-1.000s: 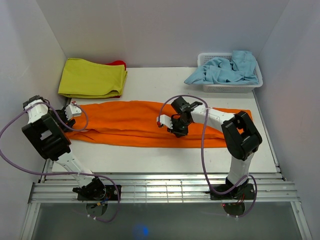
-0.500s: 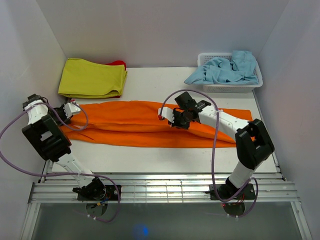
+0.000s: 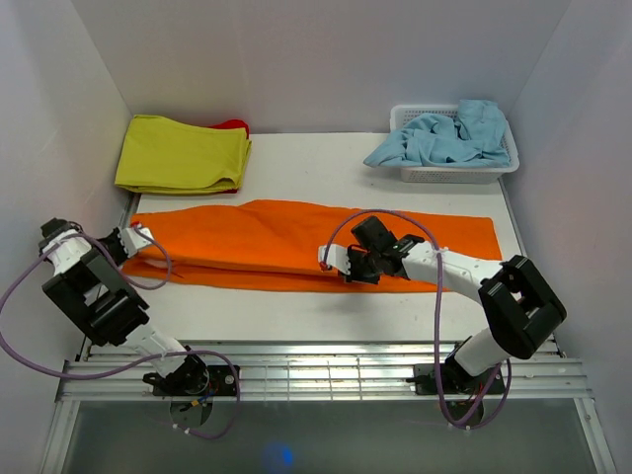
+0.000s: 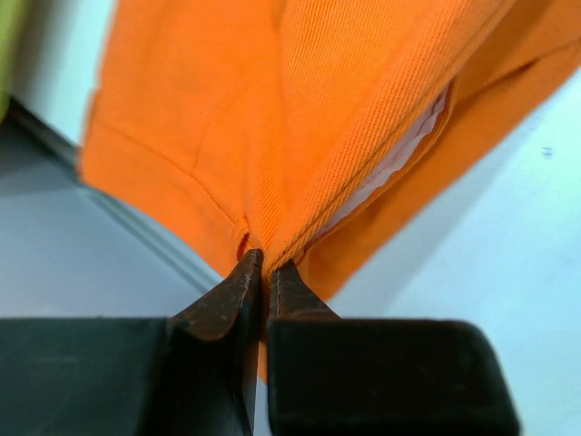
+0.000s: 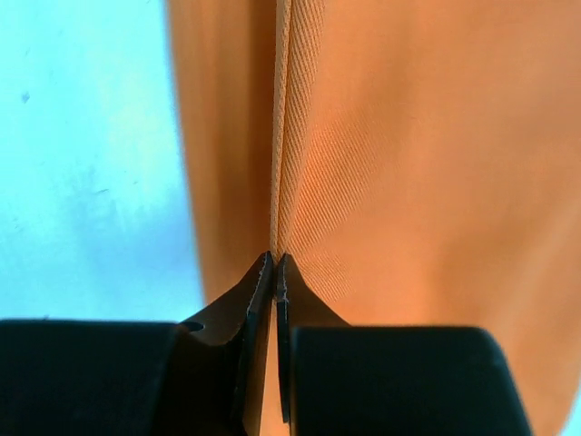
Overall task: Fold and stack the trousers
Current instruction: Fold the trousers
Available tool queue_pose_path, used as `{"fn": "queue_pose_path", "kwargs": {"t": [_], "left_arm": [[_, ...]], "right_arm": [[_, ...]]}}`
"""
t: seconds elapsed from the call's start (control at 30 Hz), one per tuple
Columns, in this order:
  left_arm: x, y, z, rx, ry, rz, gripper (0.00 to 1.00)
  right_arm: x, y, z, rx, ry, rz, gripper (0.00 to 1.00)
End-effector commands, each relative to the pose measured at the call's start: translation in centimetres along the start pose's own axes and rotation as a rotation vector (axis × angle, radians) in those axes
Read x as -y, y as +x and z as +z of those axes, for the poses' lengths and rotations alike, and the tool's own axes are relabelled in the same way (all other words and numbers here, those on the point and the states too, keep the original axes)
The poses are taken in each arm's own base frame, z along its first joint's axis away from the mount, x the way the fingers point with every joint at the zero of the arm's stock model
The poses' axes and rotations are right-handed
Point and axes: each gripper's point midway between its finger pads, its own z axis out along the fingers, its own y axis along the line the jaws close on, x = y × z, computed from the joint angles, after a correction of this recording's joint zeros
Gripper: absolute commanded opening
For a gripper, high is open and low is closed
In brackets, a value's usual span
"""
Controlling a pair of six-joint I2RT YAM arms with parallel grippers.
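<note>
The orange trousers (image 3: 267, 242) lie stretched across the table from left to right, folded lengthwise. My left gripper (image 3: 131, 240) is shut on their left end; in the left wrist view its tips (image 4: 266, 265) pinch a fold of the orange cloth (image 4: 345, 100), with a white inner lining showing. My right gripper (image 3: 355, 265) is shut on the near edge of the trousers at mid-table; in the right wrist view its tips (image 5: 275, 263) clamp a thin fold of the orange cloth (image 5: 408, 163).
A folded yellow-green cloth (image 3: 181, 156) lies at the back left with a bit of red behind it. A white basket (image 3: 449, 174) at the back right holds a light blue garment (image 3: 444, 138). White walls close in both sides.
Both grippers have moved only a little with the cloth. The right gripper has drawn the upper layer down over the lower one, so less of the lower layer now shows.
</note>
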Motion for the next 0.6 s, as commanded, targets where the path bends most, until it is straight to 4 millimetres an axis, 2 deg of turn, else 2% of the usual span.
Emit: {"fn": "queue_pose_path", "kwargs": {"t": [0.0,0.03,0.17,0.2,0.23,0.3,0.33,0.4,0.43,0.47,0.5,0.53,0.57], "left_arm": [[1.1,2.4,0.1,-0.085,-0.015,0.180,0.00],[3.1,2.8,1.2,-0.080,0.012,0.148,0.00],[6.0,4.9,2.9,-0.145,0.051,0.121,0.00],[6.5,5.3,3.2,-0.154,0.060,0.098,0.09],[6.9,5.7,3.2,-0.169,0.063,0.057,0.29],[6.9,6.3,2.7,-0.198,0.075,0.024,0.34],[7.6,6.4,2.0,-0.188,0.093,-0.017,0.40],[5.5,5.9,0.5,-0.151,0.045,-0.016,0.49],[5.8,5.4,-0.4,-0.114,0.055,-0.080,0.55],[3.0,4.9,-2.2,-0.102,0.009,-0.072,0.81],[1.8,3.6,-3.0,-0.041,-0.016,-0.084,0.97],[2.6,2.2,-3.8,0.011,0.025,-0.155,0.98],[1.8,1.1,-4.7,0.040,0.022,-0.169,0.98]], "right_arm": [[-2.7,2.2,0.6,-0.067,-0.030,-0.029,0.08],[-3.2,2.8,1.0,-0.075,-0.032,-0.035,0.08],[-3.9,3.8,2.4,-0.120,-0.059,-0.030,0.08],[-4.0,4.0,2.8,-0.132,-0.069,-0.024,0.08],[-3.8,4.0,2.9,-0.136,-0.064,-0.018,0.08],[-3.5,3.3,2.9,-0.124,-0.070,-0.003,0.08],[-3.5,3.0,2.9,-0.114,-0.070,0.004,0.08],[-3.6,2.7,2.9,-0.112,-0.080,0.002,0.08],[-3.7,2.7,2.9,-0.122,-0.088,0.001,0.08],[-3.9,2.7,2.9,-0.130,-0.102,0.000,0.08],[-3.9,2.4,2.7,-0.126,-0.110,0.009,0.14],[-4.0,2.0,2.5,-0.110,-0.120,0.010,0.23],[-3.8,1.4,2.1,-0.089,-0.113,0.012,0.43]]}}
